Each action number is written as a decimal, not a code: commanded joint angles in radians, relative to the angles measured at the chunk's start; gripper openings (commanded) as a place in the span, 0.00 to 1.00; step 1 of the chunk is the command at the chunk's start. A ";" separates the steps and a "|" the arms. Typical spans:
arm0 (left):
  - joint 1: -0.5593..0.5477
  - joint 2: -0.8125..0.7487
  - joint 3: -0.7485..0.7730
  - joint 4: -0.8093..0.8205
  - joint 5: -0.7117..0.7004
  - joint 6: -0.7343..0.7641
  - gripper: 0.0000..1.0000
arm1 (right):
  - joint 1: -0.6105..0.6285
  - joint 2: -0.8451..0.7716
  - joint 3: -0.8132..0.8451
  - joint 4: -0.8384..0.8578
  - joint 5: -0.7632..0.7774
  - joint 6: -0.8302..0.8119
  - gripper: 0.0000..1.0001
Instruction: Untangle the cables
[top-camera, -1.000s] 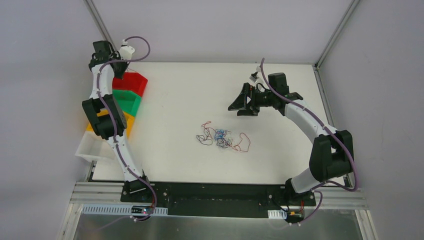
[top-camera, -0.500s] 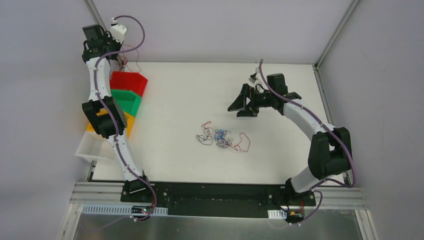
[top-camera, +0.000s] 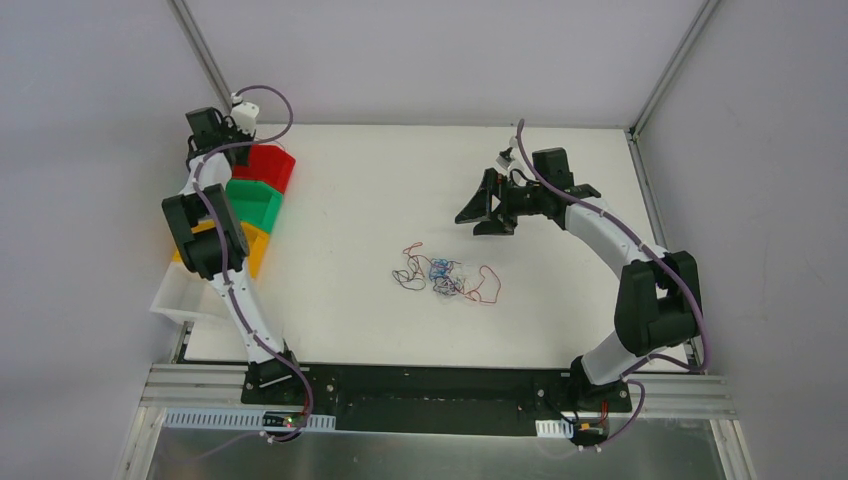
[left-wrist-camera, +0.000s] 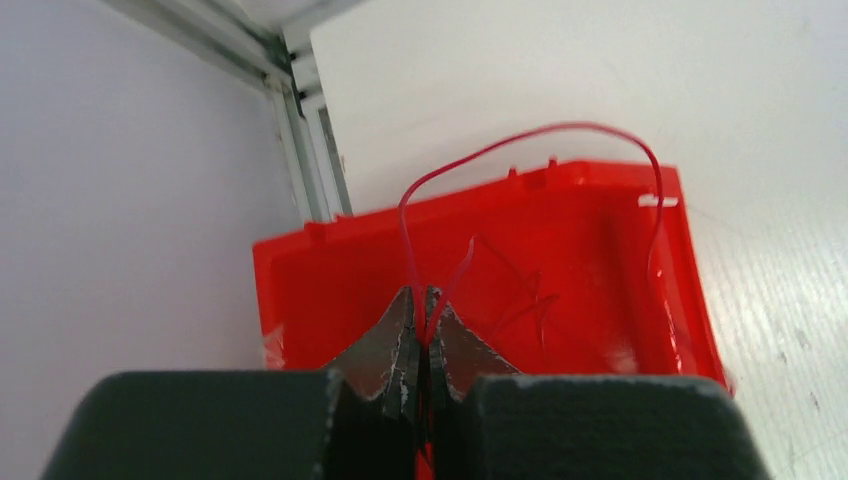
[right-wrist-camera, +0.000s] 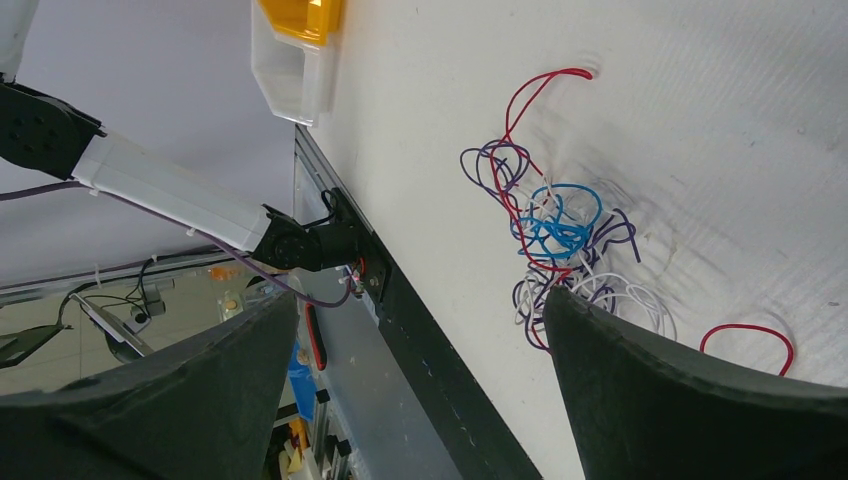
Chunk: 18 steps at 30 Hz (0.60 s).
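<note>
A tangle of thin red, blue, purple and white cables (top-camera: 443, 277) lies in the middle of the white table; it also shows in the right wrist view (right-wrist-camera: 560, 240). My left gripper (left-wrist-camera: 421, 300) is shut on a red cable (left-wrist-camera: 560, 130) that loops up and drops into the red bin (left-wrist-camera: 600, 330) below it. In the top view the left gripper (top-camera: 243, 137) hovers at the red bin (top-camera: 270, 166) at the far left. My right gripper (top-camera: 480, 207) is open and empty, held above the table beyond and to the right of the tangle.
A green bin (top-camera: 255, 203), a yellow bin (top-camera: 255, 250) and a white bin (top-camera: 185, 295) stand in a row along the table's left edge, nearer than the red one. Metal frame posts (top-camera: 205, 55) rise at the far corners. The black base rail (top-camera: 440, 385) runs along the near edge.
My left gripper rose towards the far corner, then came back down over the red bin with the red cable. The right arm has barely moved.
</note>
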 joint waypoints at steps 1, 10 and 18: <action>0.055 -0.148 -0.066 0.171 0.076 -0.071 0.00 | -0.005 -0.012 0.017 -0.009 -0.027 -0.018 0.96; 0.118 -0.247 -0.201 0.214 0.124 -0.100 0.00 | -0.006 -0.012 0.020 -0.011 -0.032 -0.015 0.96; 0.117 -0.199 -0.125 0.036 0.125 -0.019 0.00 | -0.006 -0.007 0.022 -0.011 -0.032 -0.011 0.96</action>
